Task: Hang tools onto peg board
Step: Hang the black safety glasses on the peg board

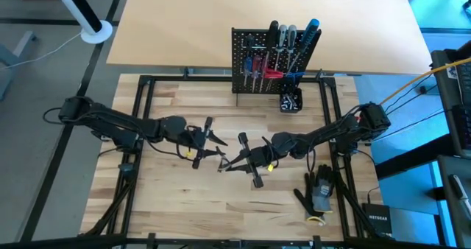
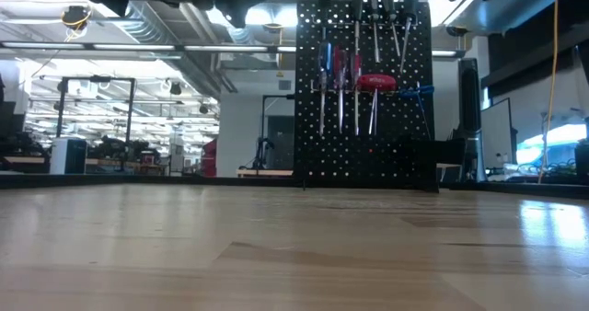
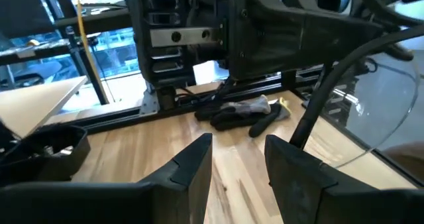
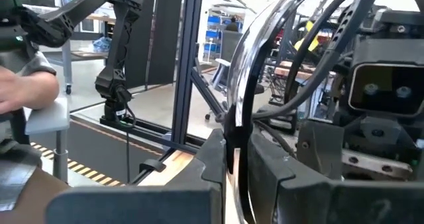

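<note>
Left gripper (image 1: pixel 213 141) hovers mid-table, fingers spread, nothing between them; the left wrist view confirms a clear gap between its fingers (image 3: pixel 192 164) with only bare wood below. Right gripper (image 1: pixel 234 160) faces it, just beside it at table centre, fingers shut in the high view; the right wrist view shows a narrow gap, a shiny metal tool gripped. Both arms reach in from the table's side edges. No loose tool shows on the table (image 1: pixel 184 212) near either gripper. The other tools (image 1: pixel 283 54) are already on the peg board (image 1: pixel 246 57), which stands upright at the far edge, well apart from both grippers: red, blue and black handled screwdrivers hanging in a row, thin metal shafts pointing down, seen clearly in the low view. A small black cup (image 1: pixel 290 100) sits at the board's foot. Black gloves (image 1: pixel 318 192) lie near the right arm. Judgement: hanging looks nearly done; next move calls for hanging the remaining tool, held in the right gripper.
</note>
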